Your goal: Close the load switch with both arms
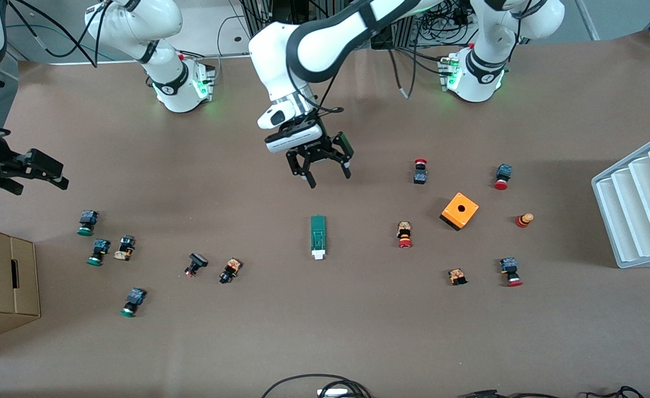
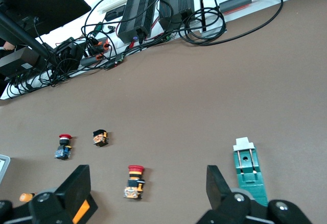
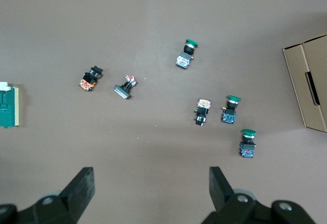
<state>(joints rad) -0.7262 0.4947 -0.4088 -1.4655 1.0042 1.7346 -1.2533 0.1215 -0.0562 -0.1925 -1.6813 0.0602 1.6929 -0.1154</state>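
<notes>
The load switch (image 1: pixel 318 236) lies alone mid-tabletop (image 1: pixel 358 331), white tab toward six o'clock. The left gripper (image 1: pixel 323 167) hangs at its twelve o'clock, fingers spread wide and empty (likely lining up). The right gripper (image 1: pixel 29 171) waits over the right arm's end, equally wide and empty.

L gripper (image 1: pixel 328 171) open, up over table (image 1: pixel 325 331) above load switch (image 1: pixel 318 236); R gripper (image 1: pixel 32 177) open at R arm's end, waiting

One green load switch (image 1: pixel 318 236), one orange cube box (image 1: pixel 460 210), three green-capped push-buttons (image 1: pixel 87 222), five red-capped push-buttons (image 1: pixel 404 234), two cardboard boxes (image 1: pixel 1 282), one white stepped rack (image 1: pixel 640 202).
</notes>
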